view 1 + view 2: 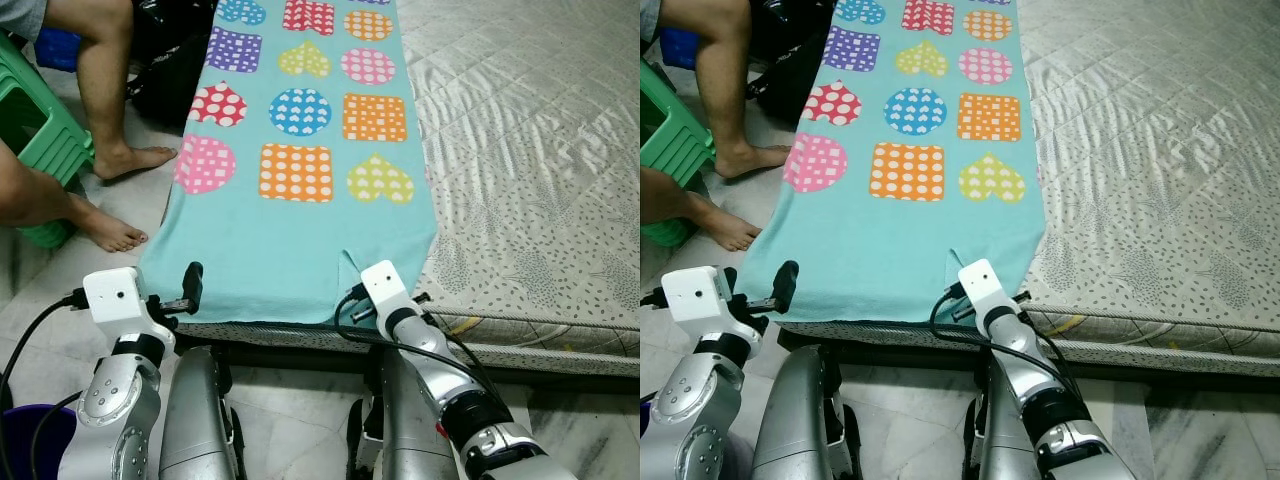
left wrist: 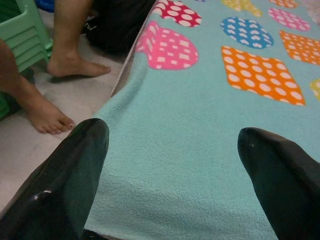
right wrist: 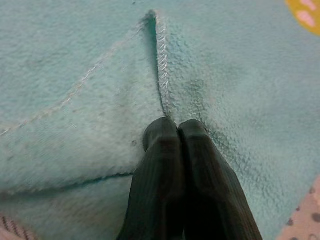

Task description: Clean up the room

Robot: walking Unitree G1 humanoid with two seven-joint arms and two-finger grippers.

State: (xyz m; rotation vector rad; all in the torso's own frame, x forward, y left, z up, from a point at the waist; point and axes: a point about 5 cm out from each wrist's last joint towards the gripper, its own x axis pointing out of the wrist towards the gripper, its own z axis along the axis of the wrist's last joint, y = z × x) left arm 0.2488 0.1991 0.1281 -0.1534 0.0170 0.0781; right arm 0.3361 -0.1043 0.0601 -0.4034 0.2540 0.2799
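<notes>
Fuzzy matt fleece blanket (image 1: pixel 290 230), glossy black fingers (image 2: pixel 65 185), quilted satin-sheen mattress (image 1: pixel 530 150)

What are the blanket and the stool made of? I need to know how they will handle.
The blanket looks like soft fleece: matte, with a fuzzy nap and a stitched hem close up by the right end effector. The green stool looks like moulded plastic, smooth with a slight sheen, though that is less certain.
</notes>
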